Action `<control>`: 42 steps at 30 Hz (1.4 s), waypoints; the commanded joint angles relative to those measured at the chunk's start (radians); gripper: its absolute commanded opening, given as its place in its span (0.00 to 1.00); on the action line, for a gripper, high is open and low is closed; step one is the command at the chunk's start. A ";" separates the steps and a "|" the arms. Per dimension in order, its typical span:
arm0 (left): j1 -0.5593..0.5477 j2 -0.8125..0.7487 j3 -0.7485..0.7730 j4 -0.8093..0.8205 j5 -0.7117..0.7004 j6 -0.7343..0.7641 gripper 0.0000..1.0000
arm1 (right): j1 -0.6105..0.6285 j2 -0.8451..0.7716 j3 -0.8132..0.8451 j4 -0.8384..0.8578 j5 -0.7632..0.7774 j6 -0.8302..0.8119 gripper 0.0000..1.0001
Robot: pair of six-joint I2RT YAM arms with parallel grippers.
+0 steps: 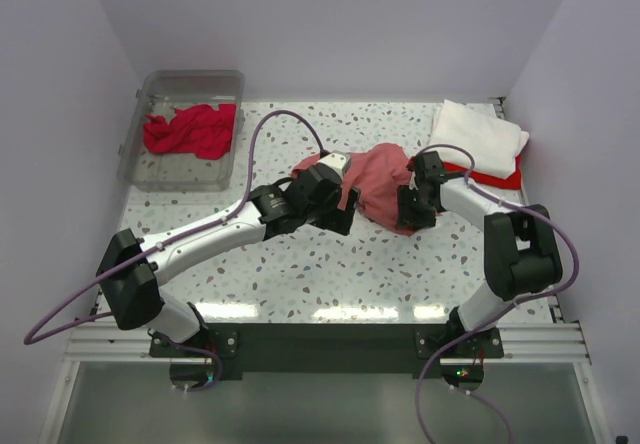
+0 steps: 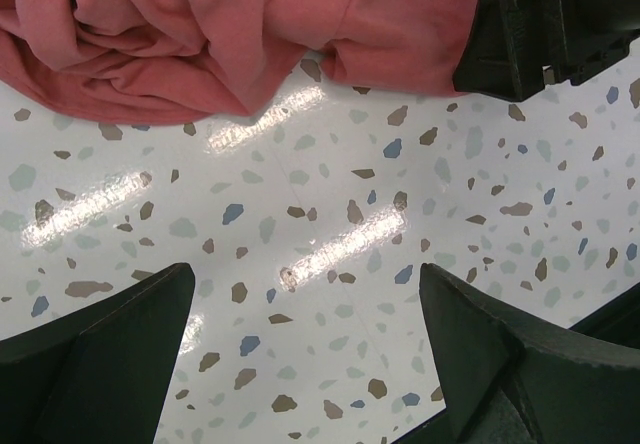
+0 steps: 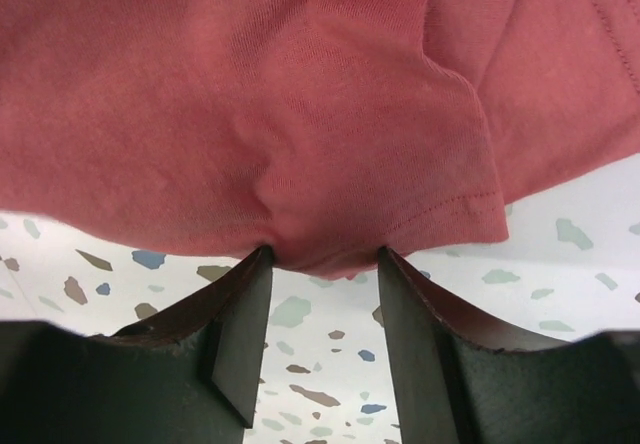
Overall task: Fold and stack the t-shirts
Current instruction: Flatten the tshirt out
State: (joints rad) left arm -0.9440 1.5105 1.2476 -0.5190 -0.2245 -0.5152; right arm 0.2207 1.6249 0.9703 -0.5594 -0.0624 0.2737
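The faded coral-red t-shirt (image 1: 378, 179) lies crumpled in a mound mid-table. My left gripper (image 1: 340, 209) hovers at its near-left side, open wide over bare table (image 2: 305, 284), with the cloth (image 2: 200, 34) beyond its tips. My right gripper (image 1: 408, 212) is at the mound's right. In the right wrist view its jaws (image 3: 320, 254) stand half apart, and both tips touch a bulge of the shirt's hem (image 3: 330, 164) that sits between them. A folded white t-shirt (image 1: 480, 132) rests on a bright red one (image 1: 497, 178) at the back right. A crimson t-shirt (image 1: 192, 129) lies bunched in the bin.
The clear plastic bin (image 1: 135, 154) stands at the back left corner. White walls close in the speckled table (image 1: 330, 274) on three sides. The right gripper's black body (image 2: 540, 24) shows at the top right of the left wrist view, close to the shirt.
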 commanded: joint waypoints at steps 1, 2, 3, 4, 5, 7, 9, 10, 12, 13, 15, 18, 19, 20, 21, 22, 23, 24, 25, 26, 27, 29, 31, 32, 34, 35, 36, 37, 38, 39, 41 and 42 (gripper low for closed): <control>-0.001 -0.036 0.000 -0.006 -0.019 -0.022 1.00 | 0.005 0.024 0.018 0.036 0.018 -0.036 0.49; 0.001 -0.038 0.000 -0.006 -0.021 -0.020 1.00 | 0.005 0.027 0.015 0.042 0.019 -0.036 0.44; 0.001 -0.039 0.000 -0.006 -0.021 -0.020 1.00 | 0.005 0.027 0.015 0.041 0.018 -0.034 0.40; 0.001 -0.039 0.001 -0.007 -0.022 -0.020 1.00 | 0.005 0.024 0.015 0.038 0.019 -0.033 0.37; -0.001 -0.039 0.001 -0.007 -0.024 -0.019 1.00 | 0.005 0.020 0.018 0.036 0.021 -0.030 0.33; 0.001 -0.039 0.001 -0.010 -0.030 -0.019 1.00 | 0.005 0.000 0.022 0.021 0.021 -0.027 0.19; 0.001 -0.036 0.000 -0.010 -0.030 -0.017 1.00 | 0.006 -0.011 0.034 -0.008 0.024 -0.025 0.13; -0.001 -0.036 0.000 -0.010 -0.030 -0.016 1.00 | 0.005 -0.020 0.042 -0.022 0.027 -0.024 0.13; 0.001 -0.030 0.001 -0.010 -0.032 -0.013 1.00 | 0.005 -0.033 0.074 -0.082 0.030 -0.019 0.13; -0.001 -0.027 0.003 -0.010 -0.035 -0.011 1.00 | 0.003 -0.048 0.085 -0.098 0.030 -0.016 0.13; 0.001 -0.019 0.004 -0.009 -0.041 -0.003 1.00 | 0.005 -0.069 0.120 -0.152 0.035 -0.014 0.13; 0.001 0.013 0.015 -0.009 -0.059 0.015 1.00 | 0.005 -0.094 0.183 -0.227 0.033 -0.013 0.07; -0.001 0.022 0.021 -0.012 -0.068 0.021 1.00 | 0.005 -0.097 0.226 -0.247 0.032 -0.013 0.04; 0.001 0.045 0.032 -0.019 -0.072 0.026 1.00 | 0.006 -0.105 0.249 -0.282 0.033 -0.013 0.00; 0.001 0.057 0.053 -0.024 -0.075 0.036 1.00 | 0.005 -0.108 0.275 -0.298 0.027 -0.010 0.00; -0.001 0.068 0.065 -0.030 -0.084 0.043 1.00 | 0.005 -0.109 0.331 -0.315 0.024 -0.010 0.00; 0.001 0.080 0.079 -0.039 -0.093 0.044 1.00 | 0.005 -0.112 0.362 -0.348 0.018 -0.008 0.00; 0.001 0.085 0.099 -0.041 -0.101 0.052 1.00 | 0.005 -0.112 0.395 -0.365 0.015 -0.005 0.00; 0.002 0.086 0.107 -0.042 -0.114 0.055 1.00 | 0.005 -0.112 0.460 -0.381 0.009 -0.004 0.00; 0.004 0.086 0.113 -0.039 -0.119 0.058 1.00 | 0.005 -0.114 0.497 -0.414 0.003 -0.002 0.00; 0.007 0.086 0.122 -0.039 -0.122 0.063 1.00 | 0.006 -0.115 0.534 -0.434 -0.002 0.002 0.00; 0.014 0.079 0.128 -0.041 -0.130 0.064 1.00 | 0.005 -0.114 0.661 -0.489 -0.019 0.008 0.00; 0.020 0.071 0.130 -0.038 -0.133 0.069 1.00 | 0.006 -0.112 0.799 -0.520 -0.034 0.019 0.00; 0.021 0.062 0.128 -0.032 -0.133 0.072 1.00 | 0.005 -0.111 0.845 -0.534 -0.036 0.021 0.00; 0.021 0.053 0.125 -0.021 -0.131 0.080 1.00 | 0.005 -0.096 0.980 -0.576 -0.034 0.024 0.00; 0.021 0.048 0.122 -0.004 -0.130 0.081 1.00 | 0.005 -0.085 1.023 -0.602 -0.030 0.025 0.00; 0.021 0.048 0.119 0.005 -0.122 0.087 1.00 | 0.005 -0.077 1.062 -0.614 -0.028 0.027 0.00; 0.021 0.051 0.119 0.013 -0.121 0.090 1.00 | 0.005 -0.057 1.135 -0.622 -0.028 0.028 0.00; 0.019 0.059 0.121 0.023 -0.121 0.095 1.00 | 0.005 -0.050 1.168 -0.637 -0.028 0.033 0.00; 0.020 0.066 0.128 0.025 -0.124 0.101 1.00 | 0.005 -0.043 1.198 -0.642 -0.028 0.044 0.00; 0.022 0.089 0.138 0.014 -0.151 0.106 1.00 | 0.005 -0.034 1.266 -0.636 -0.028 0.058 0.00; 0.025 0.097 0.150 0.007 -0.165 0.100 1.00 | 0.005 -0.036 1.280 -0.631 -0.028 0.068 0.00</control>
State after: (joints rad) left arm -0.9272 1.6032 1.3411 -0.5396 -0.3389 -0.4370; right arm 0.2226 1.5661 2.1841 -1.1370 -0.0715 0.3073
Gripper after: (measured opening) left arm 0.997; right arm 0.062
